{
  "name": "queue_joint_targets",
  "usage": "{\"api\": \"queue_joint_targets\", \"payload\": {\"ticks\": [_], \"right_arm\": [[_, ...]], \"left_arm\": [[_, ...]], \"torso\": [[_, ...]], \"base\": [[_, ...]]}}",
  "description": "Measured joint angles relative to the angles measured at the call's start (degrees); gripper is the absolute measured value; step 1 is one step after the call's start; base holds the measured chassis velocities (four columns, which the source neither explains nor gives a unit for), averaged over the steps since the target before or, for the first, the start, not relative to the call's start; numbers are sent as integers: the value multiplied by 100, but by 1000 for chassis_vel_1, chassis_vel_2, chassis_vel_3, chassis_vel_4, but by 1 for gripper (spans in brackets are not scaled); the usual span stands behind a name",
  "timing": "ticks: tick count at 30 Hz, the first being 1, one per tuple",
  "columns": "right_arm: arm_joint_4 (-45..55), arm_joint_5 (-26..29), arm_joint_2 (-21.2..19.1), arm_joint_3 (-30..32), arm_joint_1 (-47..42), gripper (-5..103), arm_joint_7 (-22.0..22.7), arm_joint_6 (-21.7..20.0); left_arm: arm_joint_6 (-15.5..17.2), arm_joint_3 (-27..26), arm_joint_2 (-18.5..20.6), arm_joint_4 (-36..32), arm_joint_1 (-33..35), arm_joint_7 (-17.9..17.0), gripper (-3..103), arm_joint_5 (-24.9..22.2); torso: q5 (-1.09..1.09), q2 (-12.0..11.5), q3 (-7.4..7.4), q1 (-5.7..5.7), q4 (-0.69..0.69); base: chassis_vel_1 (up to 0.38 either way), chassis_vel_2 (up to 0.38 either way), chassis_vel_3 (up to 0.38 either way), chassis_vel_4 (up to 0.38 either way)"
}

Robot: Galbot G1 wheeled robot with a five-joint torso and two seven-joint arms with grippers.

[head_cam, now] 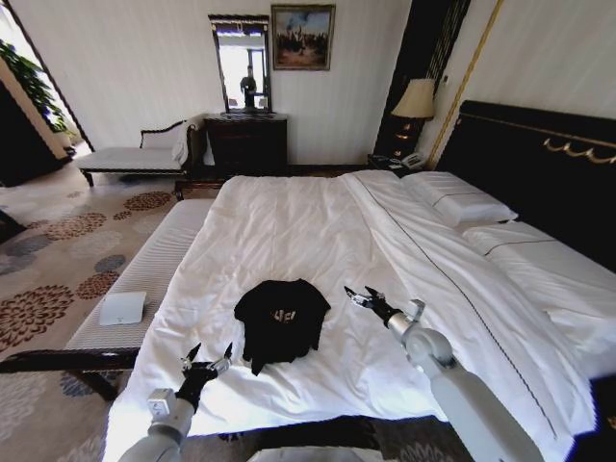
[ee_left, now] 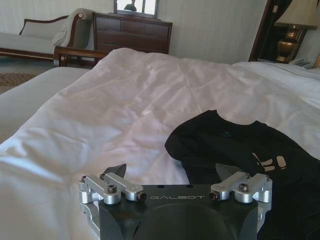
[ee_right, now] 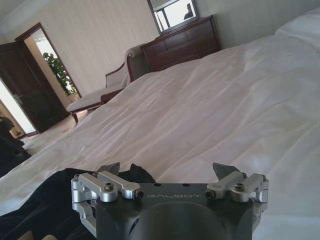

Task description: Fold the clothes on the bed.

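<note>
The clothes (head_cam: 281, 319), a black T-shirt with white lettering, lie spread out flat and unfolded on the white sheet near the foot of the bed (head_cam: 318, 231). My left gripper (head_cam: 208, 363) hovers open just off the shirt's near left corner; the left wrist view shows the clothes (ee_left: 250, 155) right ahead of its spread fingers (ee_left: 115, 173). My right gripper (head_cam: 362, 296) stands open a short way off the shirt's right edge, above the sheet. In the right wrist view the black cloth (ee_right: 45, 200) lies beside and under that gripper (ee_right: 170, 172). Neither gripper holds anything.
A pale ribbed bench (head_cam: 144, 279) with a white card (head_cam: 122, 308) runs along the bed's left side. Pillows (head_cam: 457, 202) and a dark headboard (head_cam: 539, 164) lie to the right. A dresser (head_cam: 246, 144), chaise (head_cam: 135, 154) and lamp (head_cam: 416, 101) stand at the far wall.
</note>
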Motion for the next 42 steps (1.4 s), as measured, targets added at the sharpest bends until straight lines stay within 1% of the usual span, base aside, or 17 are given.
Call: {"api": "queue_joint_targets", "payload": {"ticks": [2,6,7,10,13,17,18,20,28,30,33,34,37,38,39,40,42], "right_arm": [[-210,-24,77,-154,155,100,-65,30],[-1041,-181,417,-655,720,100,-257,201],[-1041,-181,417,-655,720,100,-257,201],[-1363,-277,744,-779,884,100,-265,243],[-1512,-387,859,-851,927,100,-265,288],[-1744,-592,906,-957,988,100,-264,333],[-1870,-714,907,-1007,1023,103,-263,351],[-2029,-824,911,-1051,1070,101,-263,378],[-2378,-854,970,-1136,1334,96,-266,426],[-2474,-840,993,-1139,1419,93,-264,445],[-2535,-827,990,-1150,1475,92,-263,444],[-2549,-826,983,-1163,1485,91,-262,445],[-2546,-736,985,-1207,1449,79,-262,431],[-2546,-736,985,-1207,1449,79,-262,431],[-2546,-731,1004,-1219,1419,73,-262,428],[-2546,-733,1020,-1224,1399,73,-262,428],[-2548,-726,1049,-1225,1365,62,-260,428]], "left_arm": [[25,-7,38,-16,2,-39,100,-59],[-6,-195,195,-68,133,-85,100,-156],[-6,-195,195,-68,133,-85,100,-156],[-35,-341,183,-107,249,-91,100,-182],[-49,-364,134,-111,279,-101,100,-182],[-57,-351,70,-122,299,-106,100,-158],[-62,-349,48,-123,297,-110,100,-147],[-65,-364,28,-136,292,-116,100,-146],[-83,-476,-18,-206,320,-123,100,-163],[-91,-490,-52,-218,337,-123,100,-163],[-97,-490,-85,-223,348,-123,100,-160],[-104,-490,-94,-224,349,-123,100,-156],[-109,-500,-112,-228,333,-122,100,-155],[-109,-500,-112,-228,333,-122,100,-155],[-109,-520,-108,-229,318,-122,100,-176],[-109,-540,-99,-229,303,-122,100,-202],[-85,-592,-48,-230,242,-132,100,-308]], "torso": [[0,0,0,0,0],[-1,0,0,0,1],[-1,0,0,0,1],[1,0,0,0,2],[0,1,-1,0,2],[0,1,0,-1,1],[0,1,-1,-1,0],[1,1,0,-1,0],[1,1,-1,-1,1],[2,1,-1,-1,2],[1,1,-1,-1,1],[1,1,-1,-1,2],[0,1,-1,-1,0],[0,1,-1,-1,0],[1,1,-1,-1,0],[2,1,-1,-1,0],[1,1,-1,-1,1]], "base": [[0,0,0,0],[0,0,0,0],[0,0,0,0],[0,0,0,0],[0,0,0,0],[0,0,0,0],[0,0,0,0],[0,0,0,0],[0,0,0,0],[0,0,0,0],[0,0,0,0],[0,0,0,0],[0,0,0,0],[0,0,0,0],[0,0,0,0],[0,0,0,0],[0,0,0,0]]}}
